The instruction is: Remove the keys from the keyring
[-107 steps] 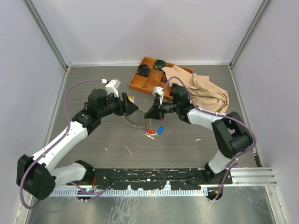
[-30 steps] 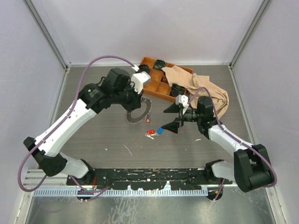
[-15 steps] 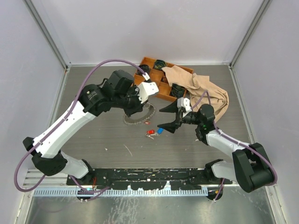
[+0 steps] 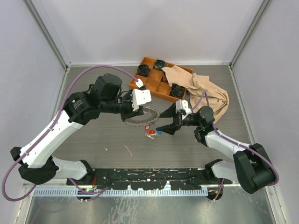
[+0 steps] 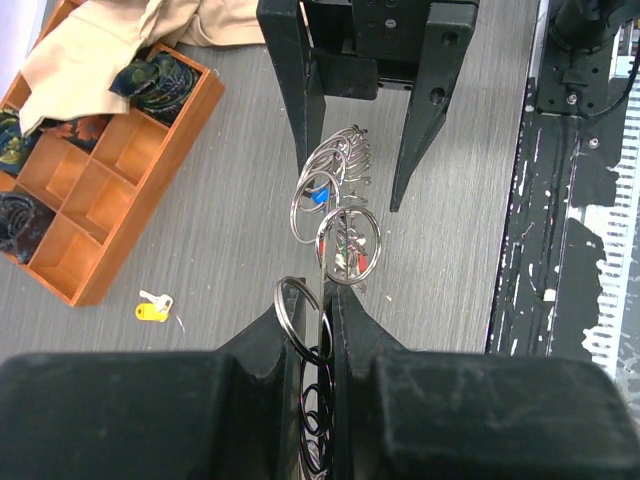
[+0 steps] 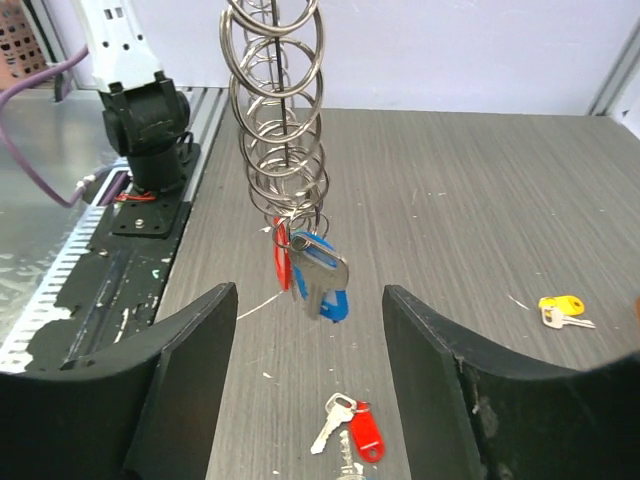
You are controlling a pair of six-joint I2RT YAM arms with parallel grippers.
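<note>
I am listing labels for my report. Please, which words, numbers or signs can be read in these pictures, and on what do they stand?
No text can be read in any view.
The keys, with red and blue caps: any stamp is too small to tell.
The yellow key on the table: no readable mark.
The orange tray and the cloth: no print shows.

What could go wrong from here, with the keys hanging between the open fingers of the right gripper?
1. The keys hang free from the keyring, so they may swing and the right gripper may catch only an edge.
2. The left gripper pinches only thin rings; a pull could slide the keyring out.
3. A freed key could fall among the loose keys on the table.
</note>
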